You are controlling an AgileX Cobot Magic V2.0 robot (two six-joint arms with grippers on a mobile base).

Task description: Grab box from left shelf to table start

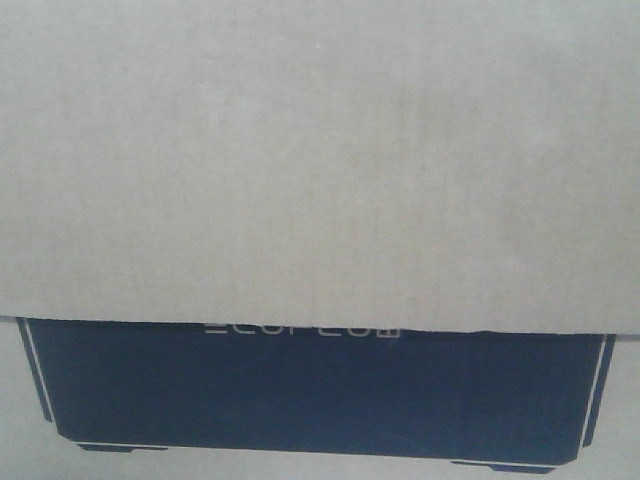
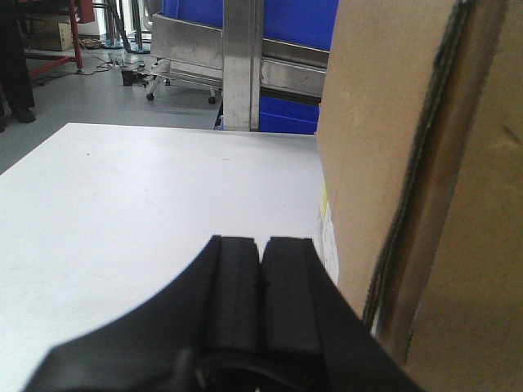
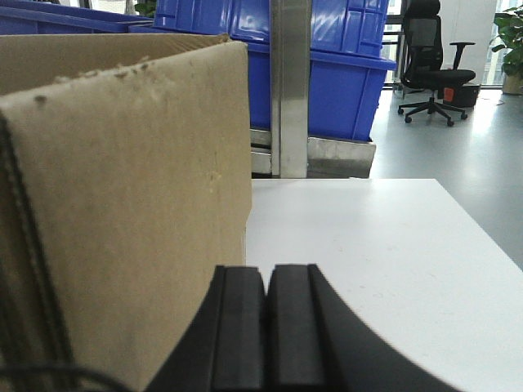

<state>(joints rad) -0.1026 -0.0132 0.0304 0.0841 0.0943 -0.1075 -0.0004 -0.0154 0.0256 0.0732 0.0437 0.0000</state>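
The brown cardboard box (image 1: 320,160) fills the front view, its dark blue white-outlined panel (image 1: 310,390) along the bottom. It stands on the white table (image 2: 147,188). In the left wrist view the box (image 2: 384,139) is at the right, close beside my left gripper (image 2: 261,242), which is shut with nothing between the pads. In the right wrist view the box (image 3: 131,180) is at the left, close beside my right gripper (image 3: 267,269), also shut and empty. The shelf's silver metal frame shows behind the table in the left wrist view (image 2: 241,65) and in the right wrist view (image 3: 290,90).
Blue plastic bins (image 3: 327,65) sit on the rack behind the table. A black office chair (image 3: 429,61) stands far right on the grey floor. A red-framed stand (image 2: 57,33) and someone's dark legs (image 2: 12,65) are at the far left.
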